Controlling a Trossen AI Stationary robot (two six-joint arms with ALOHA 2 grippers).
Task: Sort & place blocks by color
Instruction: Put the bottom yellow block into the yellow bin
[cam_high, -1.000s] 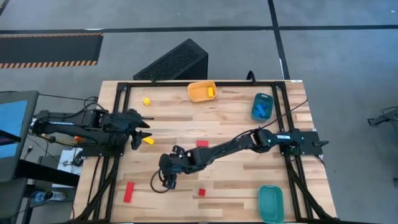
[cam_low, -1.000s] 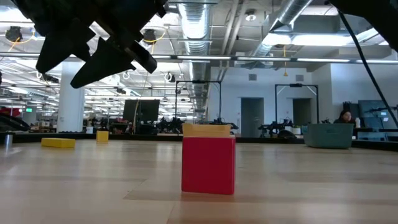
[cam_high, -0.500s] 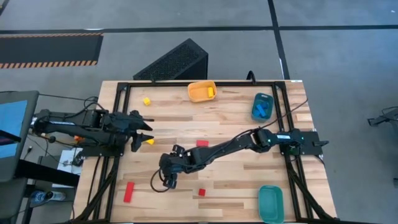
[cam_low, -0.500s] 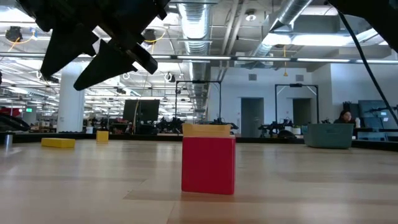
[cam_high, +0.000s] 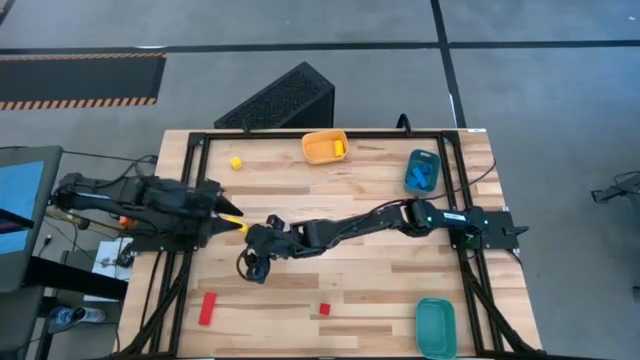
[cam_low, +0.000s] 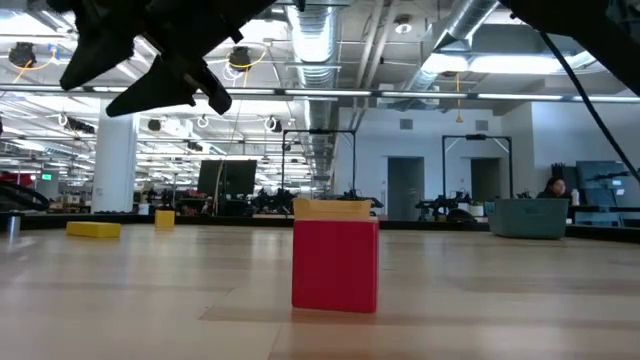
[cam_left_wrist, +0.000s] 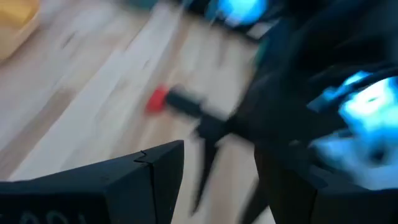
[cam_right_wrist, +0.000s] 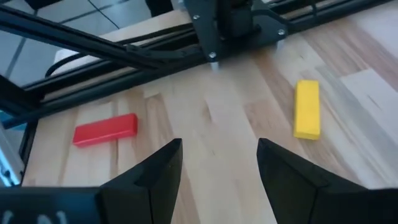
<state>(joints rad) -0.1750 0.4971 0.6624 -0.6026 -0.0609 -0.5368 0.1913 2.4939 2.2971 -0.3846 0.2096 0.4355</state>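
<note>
My right gripper (cam_high: 256, 262), open and empty, swung from the small red cube (cam_high: 324, 309) toward the yellow bar (cam_right_wrist: 306, 108), next pick.

Three trays sitting on the table: orange tray (cam_high: 322, 148), blue tray (cam_high: 421, 171), teal tray (cam_high: 436, 327), two red blocks showing: red bar (cam_high: 207, 308), red cube (cam_high: 324, 309), two loose yellow blocks lying: yellow cube (cam_high: 236, 162), yellow bar (cam_right_wrist: 306, 108)

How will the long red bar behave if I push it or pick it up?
The long red bar lies flat on the table, so it will probably slide rather than roll or tip. Its straight, crisp edges suggest that it is stiff and likely light. A push near one end would probably spin it.
</note>
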